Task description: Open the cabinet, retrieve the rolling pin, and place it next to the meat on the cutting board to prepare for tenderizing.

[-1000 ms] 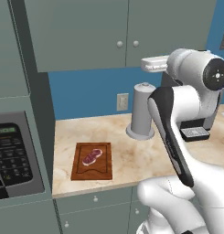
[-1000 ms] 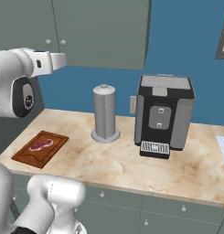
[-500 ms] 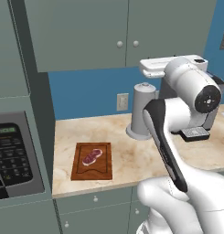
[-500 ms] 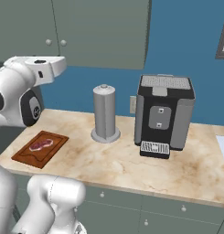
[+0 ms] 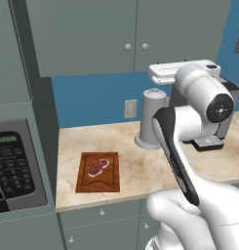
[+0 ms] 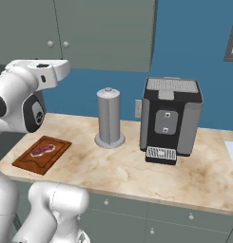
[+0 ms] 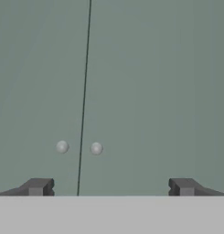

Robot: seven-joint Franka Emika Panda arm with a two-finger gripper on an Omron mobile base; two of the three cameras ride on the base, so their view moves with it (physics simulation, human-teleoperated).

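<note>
1. You are looking along the gripper (image 7: 111, 186) straight at the cabinet (image 7: 131, 82): both flat doors are filling the hand view, shut, with the seam between them running down left of centre.
2. Your fingertips (image 7: 36, 186) are standing wide apart and holding nothing, one low at each side of the hand view.
3. The relation your next move is turning on: the two round knobs are sitting just beside each other on either side of the seam, the left knob (image 7: 62, 146) and the right knob (image 7: 96, 148), both above your fingertips and left of the midpoint between them. By my judgement you are needing to shift up and left before closing in on one.
4. The hand is hanging apart from the doors, not touching them.
5. The rolling pin is not showing anywhere on the counter (image 5: 126, 166); I am judging it is lying behind the closed doors, so its long axis is something you cannot tell.
6. The cutting board (image 5: 97, 173) is lying near the counter's left end, with the meat (image 5: 98, 167) on its upper half; bare board is showing nearer you.
7. No readable writing is showing; the oven panel (image 5: 16, 168) markings are too small to read.
</note>
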